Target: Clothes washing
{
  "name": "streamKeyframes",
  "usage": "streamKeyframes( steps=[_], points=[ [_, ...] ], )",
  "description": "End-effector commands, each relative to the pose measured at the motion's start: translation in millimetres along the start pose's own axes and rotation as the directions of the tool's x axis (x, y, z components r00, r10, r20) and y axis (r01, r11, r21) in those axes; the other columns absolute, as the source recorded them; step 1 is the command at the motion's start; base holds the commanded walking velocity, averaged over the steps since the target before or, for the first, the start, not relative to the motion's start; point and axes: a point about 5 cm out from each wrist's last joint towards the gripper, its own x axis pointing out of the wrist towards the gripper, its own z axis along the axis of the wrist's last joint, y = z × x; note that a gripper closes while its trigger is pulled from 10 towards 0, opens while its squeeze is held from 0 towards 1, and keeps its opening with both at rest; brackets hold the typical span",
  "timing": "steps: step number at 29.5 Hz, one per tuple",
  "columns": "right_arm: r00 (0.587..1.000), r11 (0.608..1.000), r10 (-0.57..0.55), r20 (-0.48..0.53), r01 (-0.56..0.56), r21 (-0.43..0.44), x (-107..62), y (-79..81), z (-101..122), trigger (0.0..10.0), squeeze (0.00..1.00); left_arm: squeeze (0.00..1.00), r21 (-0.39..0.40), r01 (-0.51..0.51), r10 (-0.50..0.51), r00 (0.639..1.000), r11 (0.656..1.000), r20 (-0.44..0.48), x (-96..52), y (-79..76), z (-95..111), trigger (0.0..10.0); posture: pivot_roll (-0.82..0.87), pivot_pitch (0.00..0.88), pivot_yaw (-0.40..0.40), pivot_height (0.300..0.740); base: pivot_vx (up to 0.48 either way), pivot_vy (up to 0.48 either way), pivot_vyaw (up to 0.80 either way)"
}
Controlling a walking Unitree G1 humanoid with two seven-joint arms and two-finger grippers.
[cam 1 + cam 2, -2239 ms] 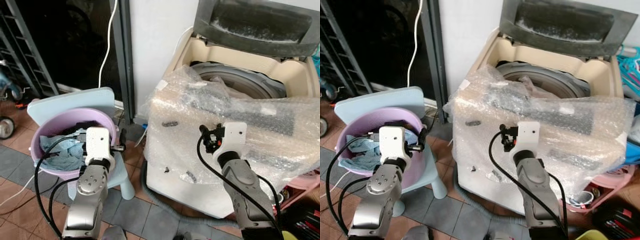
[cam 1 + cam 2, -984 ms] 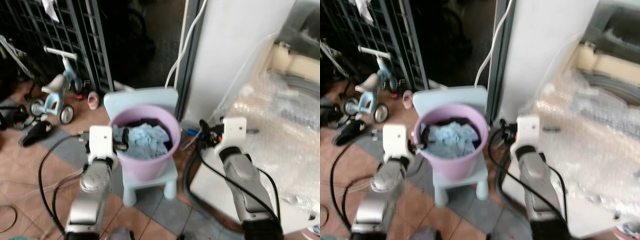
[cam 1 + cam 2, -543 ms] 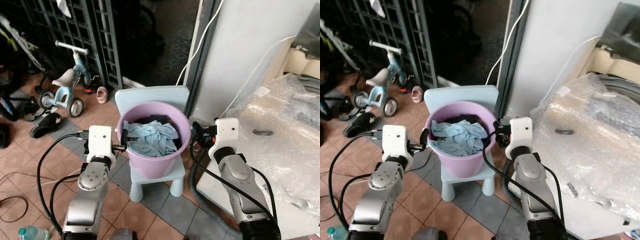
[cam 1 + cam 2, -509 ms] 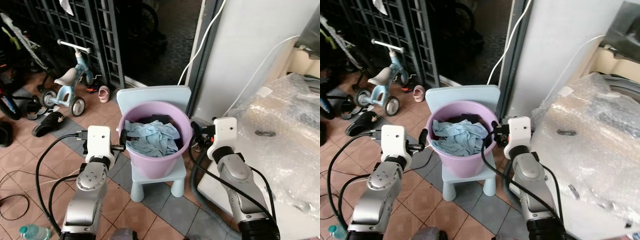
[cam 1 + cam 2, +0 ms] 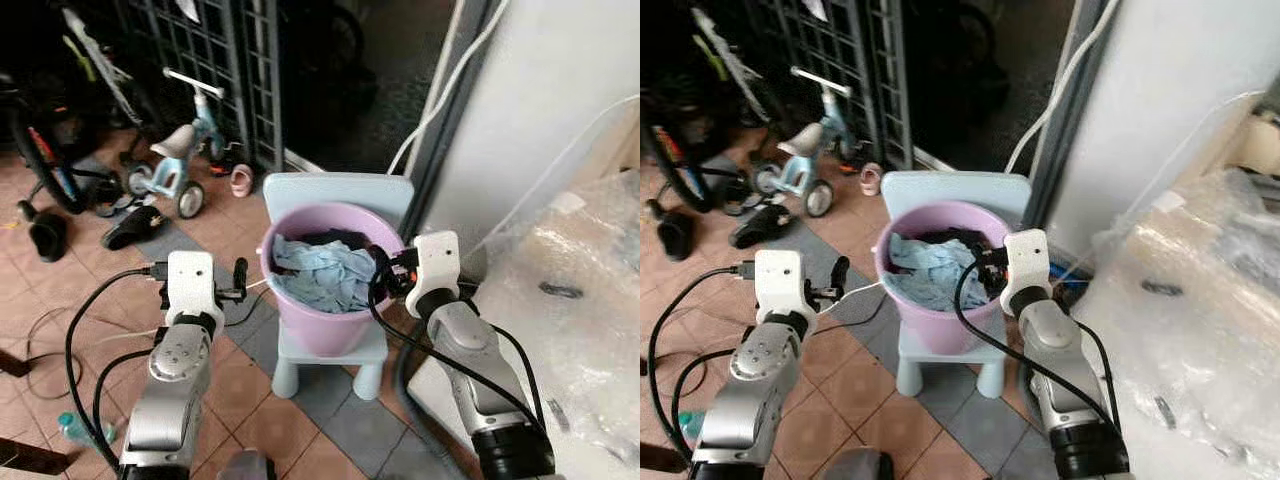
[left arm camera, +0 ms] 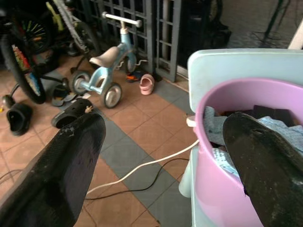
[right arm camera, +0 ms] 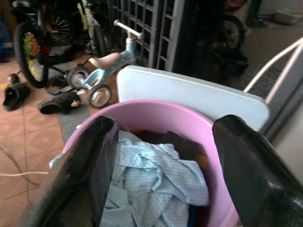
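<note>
A lilac bucket (image 5: 322,330) stands on a pale blue child's chair (image 5: 335,190) in front of me. It holds a crumpled light blue cloth (image 5: 322,275) over darker clothes. My right gripper (image 5: 385,272) is at the bucket's right rim, open, with its fingers spread above the cloth (image 7: 156,182). My left gripper (image 5: 240,282) is open just outside the bucket's left wall (image 6: 222,189), a little apart from it. Neither gripper holds anything.
A washing machine wrapped in bubble wrap (image 5: 575,300) fills the right side, beside a white wall. A white cable (image 6: 137,168) lies on the tiled floor left of the chair. Further left are a small tricycle (image 5: 185,150), slippers (image 5: 130,230), a bicycle and a metal grille.
The camera has swung left, bringing the bucket to the middle and the washing machine to the right edge. My right gripper has come over the bucket's rim.
</note>
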Motion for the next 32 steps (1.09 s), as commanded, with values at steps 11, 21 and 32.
streamKeyframes(
  steps=[11, 21, 32],
  points=[
    [0.999, 1.000, 0.031, -0.024, -0.031, 0.000, 5.2, 6.3, -1, 10.0, 0.00, 0.00, 0.001, 0.010, -0.010, 1.000, 1.000, -0.021, -0.1, -0.9, -3, 10.0, 0.00, 0.000, -0.018, 0.740, 0.290, 0.000, 0.00],
    [0.995, 0.995, 0.088, -0.051, -0.090, -0.038, 14.7, 10.7, 2, 10.0, 0.00, 0.00, -0.024, 0.010, -0.010, 1.000, 1.000, -0.015, 3.8, -2.6, 0, 10.0, 0.00, 0.000, -0.029, 0.740, 0.287, 0.000, 0.06],
    [0.986, 0.995, 0.080, -0.144, -0.087, -0.045, 22.0, -0.1, -10, 10.0, 0.00, 0.00, -0.025, 0.010, -0.011, 0.999, 1.000, -0.037, 1.0, 0.8, -6, 10.0, 0.02, 0.000, -0.031, 0.740, 0.270, 0.000, 0.15]
  ],
)
